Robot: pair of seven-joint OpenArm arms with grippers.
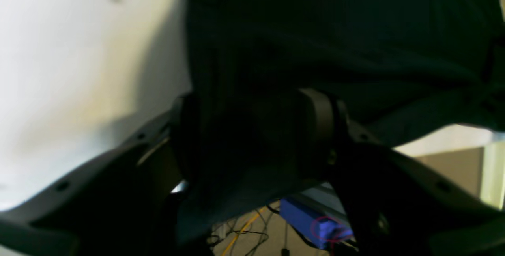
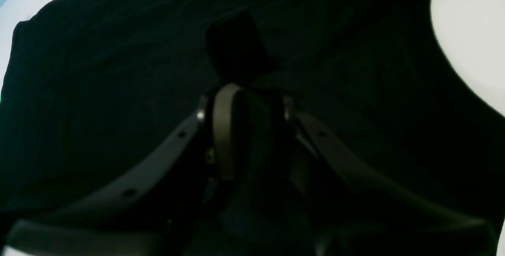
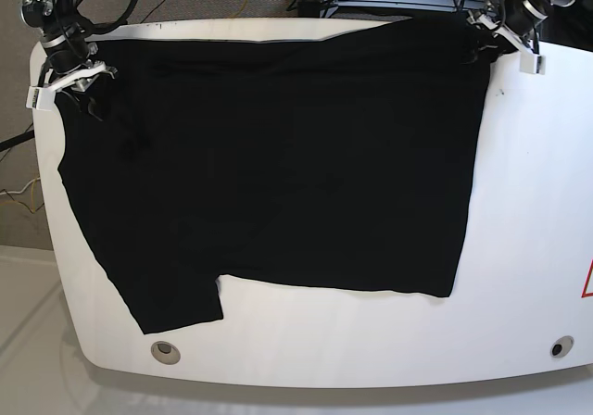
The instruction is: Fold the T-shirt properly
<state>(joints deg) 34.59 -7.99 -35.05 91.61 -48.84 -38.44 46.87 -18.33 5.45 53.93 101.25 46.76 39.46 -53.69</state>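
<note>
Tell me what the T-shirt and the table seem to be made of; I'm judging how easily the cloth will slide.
T-shirt: looks like soft knit cloth, matte black; it lies limp with shallow wrinkles and gives no shine. Table: looks like a hard, smooth white board, perhaps laminate or painted; its surface shows faint sheen and rounded corners. The exact materials cannot be told.

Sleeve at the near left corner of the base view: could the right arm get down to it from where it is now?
Probably yes, once it lets go. The right gripper is pinching the T-shirt at the far corner; only flat cloth lies between it and the sleeve.
</note>
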